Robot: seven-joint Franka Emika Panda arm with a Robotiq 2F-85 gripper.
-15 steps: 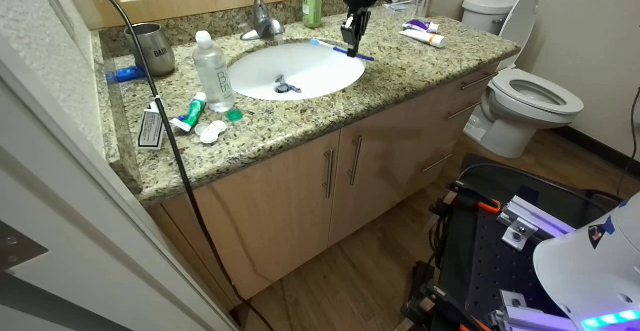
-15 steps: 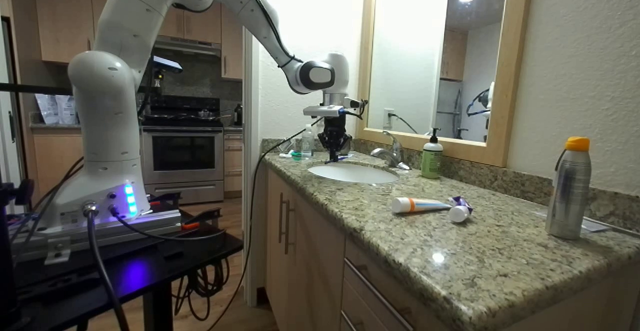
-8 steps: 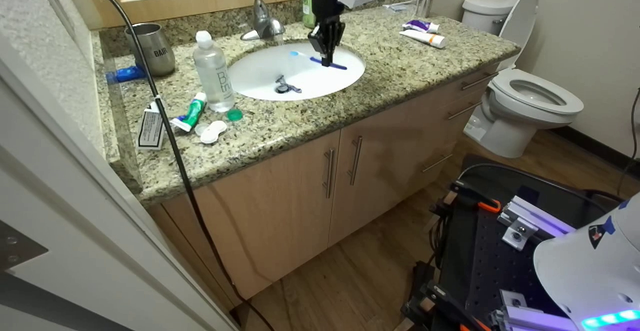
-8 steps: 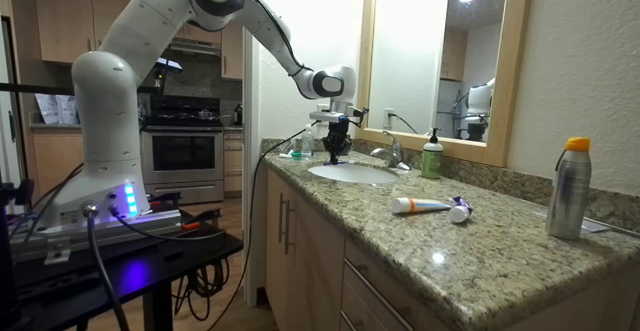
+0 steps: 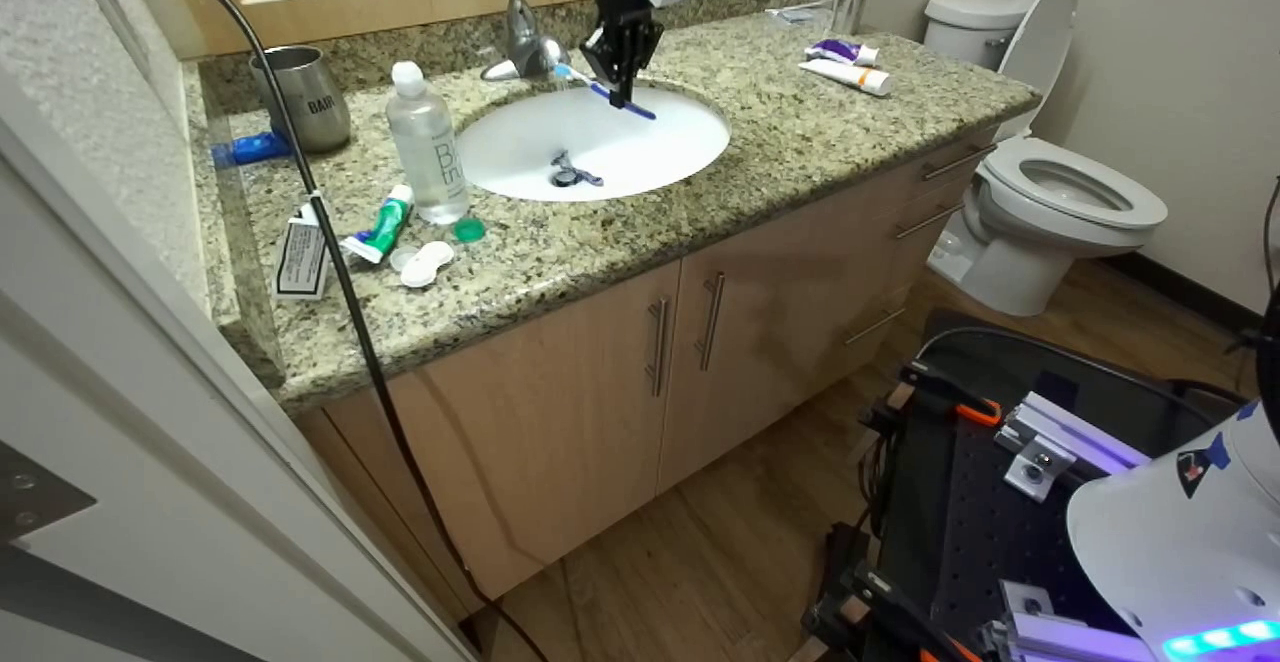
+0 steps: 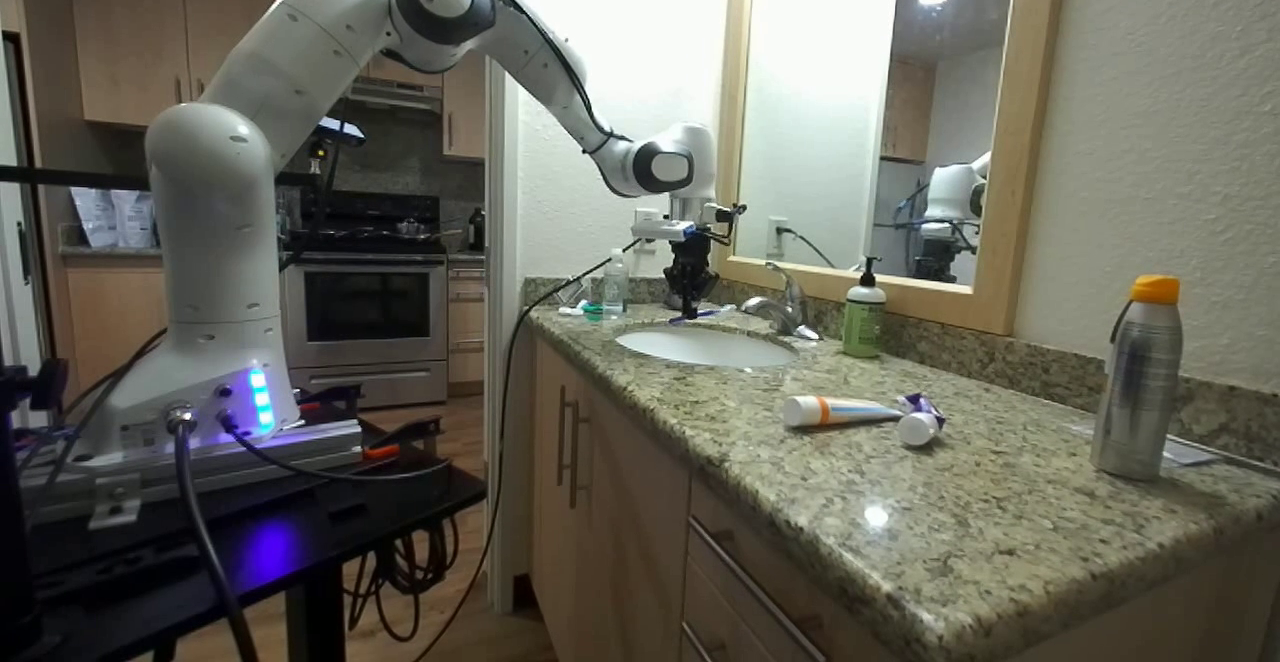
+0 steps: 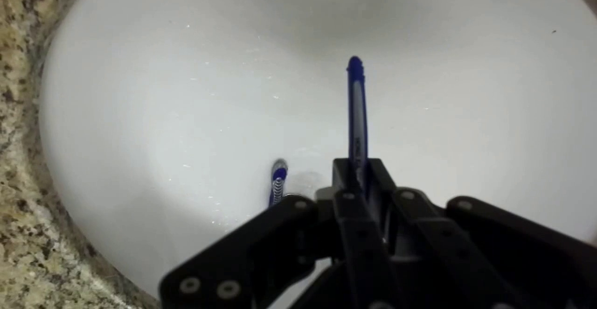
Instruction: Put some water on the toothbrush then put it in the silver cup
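Note:
The blue-and-white toothbrush [image 5: 642, 111] is held over the sink [image 5: 520, 167]. My gripper [image 5: 619, 101] is shut on its handle, which also shows between the fingertips in the wrist view [image 7: 357, 113]. In the exterior view its light-blue bristle head is raised close to the spout of the faucet [image 5: 543, 54], where a thin stream of water seems to run; whether they touch I cannot tell. The head is hidden behind the gripper in the wrist view. The silver cup [image 5: 318, 107], a grey metal mug, stands upright at the counter's far left corner in that exterior view.
A clear bottle [image 5: 428, 147] stands between cup and sink. A blue tube [image 5: 258, 147] lies by the cup. A blue-and-grey object [image 7: 279, 178] lies by the drain. A green soap bottle [image 6: 864, 317] stands beside the faucet. A black cable [image 5: 350, 292] crosses in front.
The gripper, holding the toothbrush, moved from the sink's far rim over the basin towards the faucet, dipping and then rising. The bristle head is now by the spout.

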